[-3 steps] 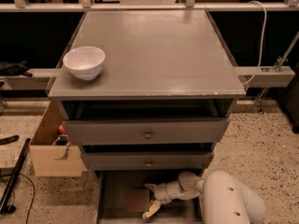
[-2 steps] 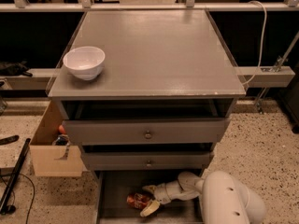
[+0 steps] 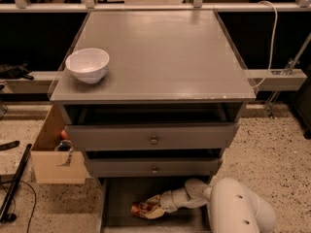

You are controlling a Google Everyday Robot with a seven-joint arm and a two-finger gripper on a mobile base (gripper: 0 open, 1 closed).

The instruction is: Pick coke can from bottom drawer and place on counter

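Note:
The bottom drawer [image 3: 119, 198] is pulled out at the foot of the cabinet, a dark flat tray. The coke can [image 3: 139, 208], red and partly hidden, lies low in the drawer's middle. My gripper [image 3: 152, 210] reaches into the drawer from the right and is right at the can, touching or around it. My white arm [image 3: 238, 211] fills the lower right corner. The counter [image 3: 165, 52] is the grey cabinet top above.
A white bowl [image 3: 88, 64] stands at the counter's front left. Two grey drawers with round knobs [image 3: 153, 140] hang slightly open above the bottom drawer. An open cardboard box [image 3: 53, 161] sits on the floor at the left, next to a black pole [image 3: 14, 188].
My gripper has barely moved inside the bottom drawer, but is closing on the can; the red of the can now shows at its tip.

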